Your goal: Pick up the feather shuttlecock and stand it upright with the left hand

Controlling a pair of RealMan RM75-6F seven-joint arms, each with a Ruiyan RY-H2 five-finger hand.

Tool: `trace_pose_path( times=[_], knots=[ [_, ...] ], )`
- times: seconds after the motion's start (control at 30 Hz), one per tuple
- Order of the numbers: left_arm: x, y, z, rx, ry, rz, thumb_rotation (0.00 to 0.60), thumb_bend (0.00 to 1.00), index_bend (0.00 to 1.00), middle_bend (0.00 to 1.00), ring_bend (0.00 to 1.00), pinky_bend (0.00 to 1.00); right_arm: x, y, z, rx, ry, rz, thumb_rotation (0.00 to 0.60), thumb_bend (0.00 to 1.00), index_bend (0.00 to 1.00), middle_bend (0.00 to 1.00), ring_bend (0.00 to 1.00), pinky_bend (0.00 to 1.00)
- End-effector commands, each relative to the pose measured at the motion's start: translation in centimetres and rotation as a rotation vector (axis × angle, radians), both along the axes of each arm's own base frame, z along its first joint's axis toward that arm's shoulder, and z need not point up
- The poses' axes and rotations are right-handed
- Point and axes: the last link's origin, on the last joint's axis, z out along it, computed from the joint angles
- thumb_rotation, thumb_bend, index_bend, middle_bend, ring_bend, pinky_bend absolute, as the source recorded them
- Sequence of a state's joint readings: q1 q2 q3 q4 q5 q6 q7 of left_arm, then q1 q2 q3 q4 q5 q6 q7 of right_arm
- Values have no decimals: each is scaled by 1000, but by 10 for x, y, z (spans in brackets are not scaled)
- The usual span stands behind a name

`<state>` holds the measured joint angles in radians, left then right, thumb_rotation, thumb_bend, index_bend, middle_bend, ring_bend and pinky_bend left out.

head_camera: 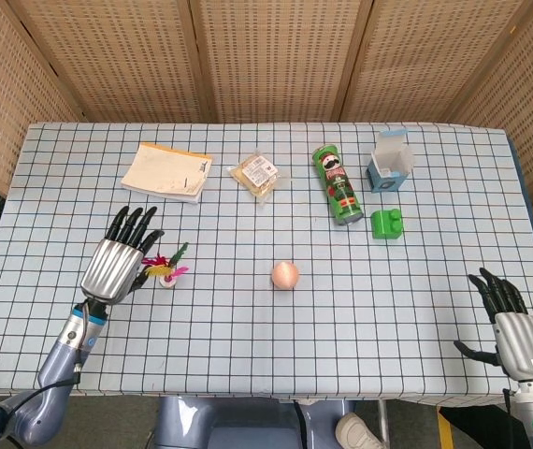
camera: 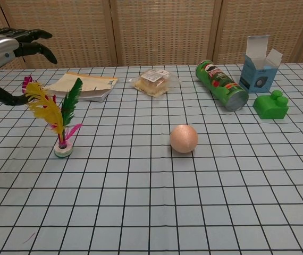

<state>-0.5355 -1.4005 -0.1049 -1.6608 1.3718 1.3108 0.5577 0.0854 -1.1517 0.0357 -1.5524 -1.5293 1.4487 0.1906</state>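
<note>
The feather shuttlecock (camera: 60, 119) stands upright on its white base on the checked cloth, its yellow, green and pink feathers up; in the head view the shuttlecock (head_camera: 164, 271) is left of centre. My left hand (head_camera: 117, 263) hovers just to its left with fingers spread and holds nothing; in the chest view the left hand (camera: 2, 53) is above and left of the feathers, its thumb still at their tips. My right hand (head_camera: 512, 327) hovers open at the table's front right corner.
An orange ball (camera: 184, 138) lies mid-table. At the back are a notebook (head_camera: 166, 172), a wrapped snack (head_camera: 257, 175), a lying green can (head_camera: 338, 184), a blue box (head_camera: 390, 161) and a green brick (head_camera: 388, 224).
</note>
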Motion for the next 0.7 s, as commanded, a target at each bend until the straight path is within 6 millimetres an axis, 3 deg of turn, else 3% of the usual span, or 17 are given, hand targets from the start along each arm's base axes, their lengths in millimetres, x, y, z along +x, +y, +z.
trace_pose_path(
  times=[0.03, 0.37, 0.7],
  knots=[
    [-6, -4, 7, 6, -11, 6, 600, 337, 206, 0, 0, 0, 0, 0, 0, 0, 2, 2, 600, 40, 2, 0, 0, 0],
    [-36, -34, 37, 60, -91, 57, 600, 337, 161, 0, 0, 0, 1, 1, 1, -5, 12, 6, 600, 40, 1, 0, 0, 0],
    [-82, -84, 40, 49, -121, 152, 600, 336, 80, 0, 0, 0, 4, 1, -3, -9, 47, 15, 600, 39, 1, 0, 0, 0]
  ],
)
